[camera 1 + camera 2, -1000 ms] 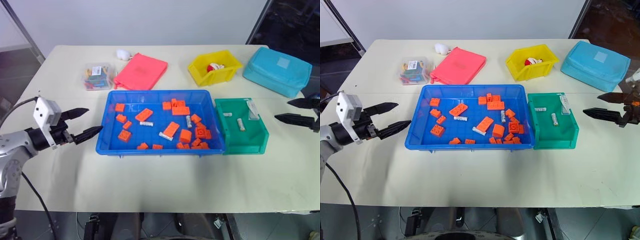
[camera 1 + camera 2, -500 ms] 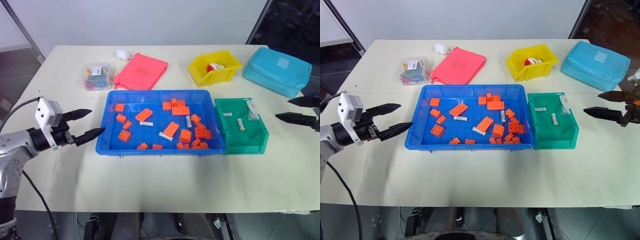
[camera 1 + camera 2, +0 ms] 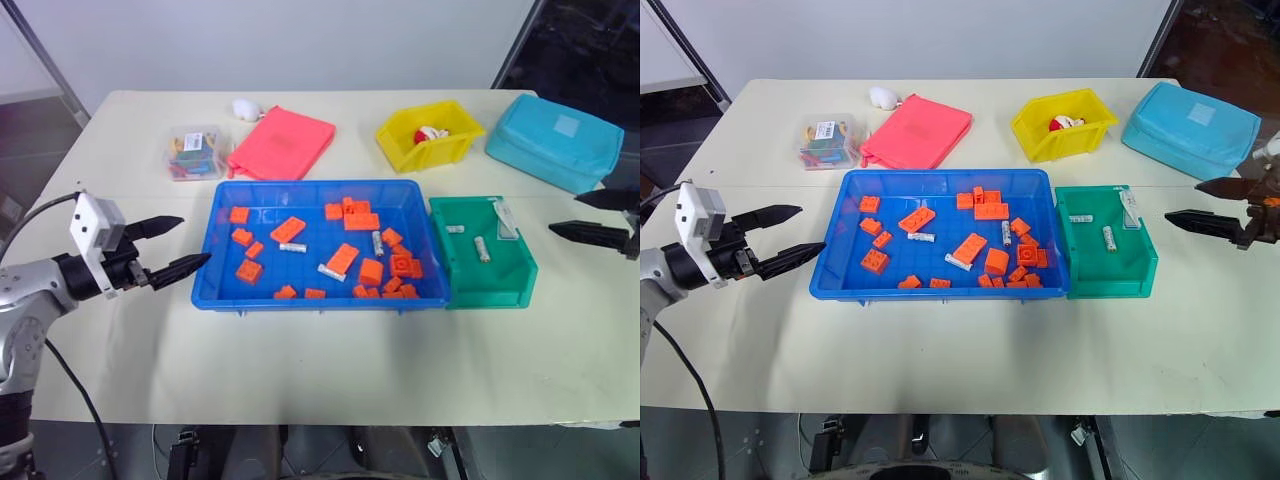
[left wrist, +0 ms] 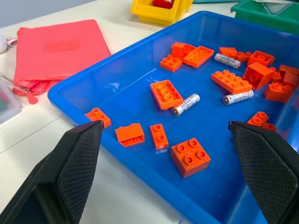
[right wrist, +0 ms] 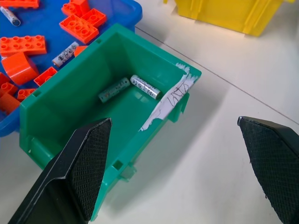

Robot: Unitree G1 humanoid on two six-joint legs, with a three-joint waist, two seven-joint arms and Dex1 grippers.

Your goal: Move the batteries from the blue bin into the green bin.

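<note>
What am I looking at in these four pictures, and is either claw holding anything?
Two pictures come from the robot's head, looking down at a table. The other two come from cameras on its wrists, looking along the black fingers. The left gripper sits beside the blue bin; the right gripper sits beside the green bin. Both are open and hold nothing. The blue bin holds orange bricks and three batteries; two more batteries lie in the green bin. Farther back are a yellow bin, a pink pouch and a light-blue case.
</note>
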